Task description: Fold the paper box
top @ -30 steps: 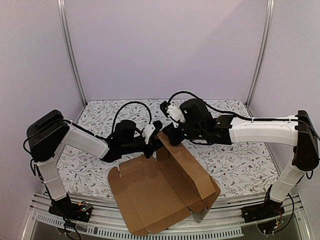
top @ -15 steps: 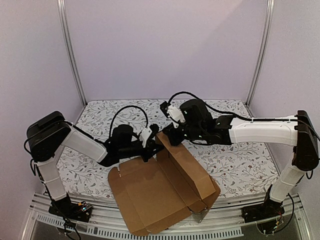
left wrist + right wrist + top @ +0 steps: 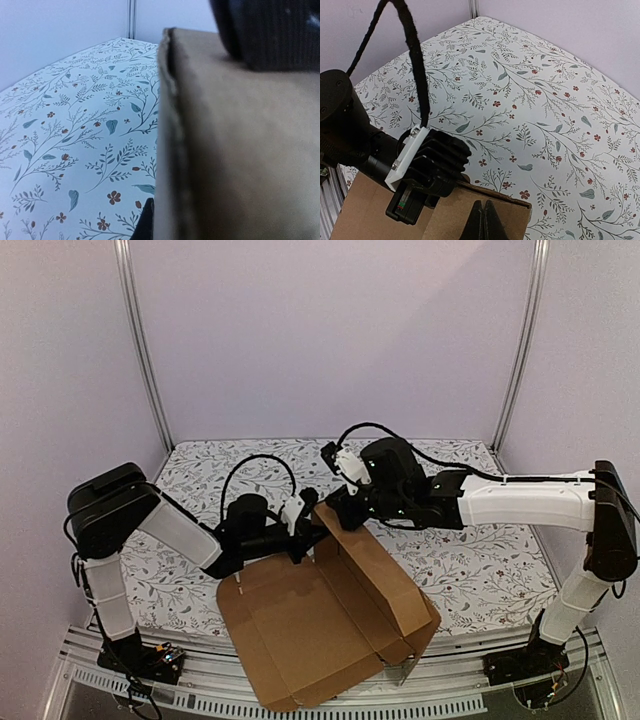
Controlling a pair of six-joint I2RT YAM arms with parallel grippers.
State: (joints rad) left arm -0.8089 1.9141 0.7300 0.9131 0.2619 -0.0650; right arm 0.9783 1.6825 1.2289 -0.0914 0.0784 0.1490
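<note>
On table (image 3: 480, 570), near edge, ctr, lies paper box (image 3: 300, 630); left gripper (image 3: 298, 548) at its raised wall from left, right gripper (image 3: 335, 512) at wall top from right.

A white tablecloth (image 3: 480, 570) printed with leaves and small red flowers is spread flat. Behind it plain lilac walls (image 3: 330, 330) are seen, with metal posts (image 3: 143, 340) set at its far corners. A slotted rail (image 3: 200, 700) is fixed along its near edge.

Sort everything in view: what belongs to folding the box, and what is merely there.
For the job: paper box; left gripper; right gripper.
Merely there: floral tablecloth; frame posts; arm cables.
</note>
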